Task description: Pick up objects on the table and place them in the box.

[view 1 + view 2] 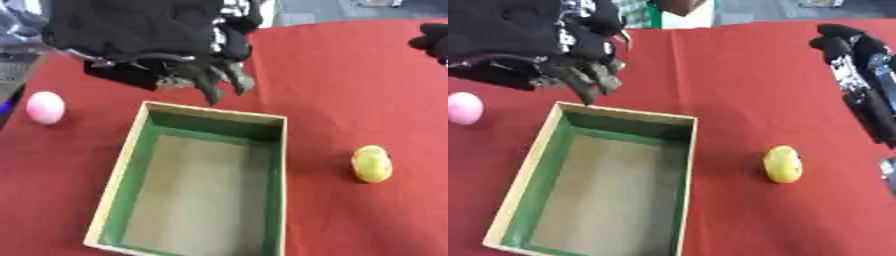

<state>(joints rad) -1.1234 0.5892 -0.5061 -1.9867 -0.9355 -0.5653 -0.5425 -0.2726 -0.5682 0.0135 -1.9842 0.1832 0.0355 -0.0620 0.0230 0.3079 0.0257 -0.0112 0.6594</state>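
Observation:
A wooden box (120, 172) with green inner walls lies on the red table, and nothing shows inside it. My left hand (210, 75) hangs above the box's far rim with its fingers relaxed and pointing down, holding nothing. A pink egg-shaped object (45, 107) rests left of the box, below and left of that hand. To the right of the box lies a yellow oval object (782, 164). My right hand (857, 65) sits at the right edge, fingers straight and empty, well beyond the yellow object.
The red cloth (737, 75) covers the table, bare between the box and my right hand. Beyond the far table edge stand blurred white and green shapes (667, 15).

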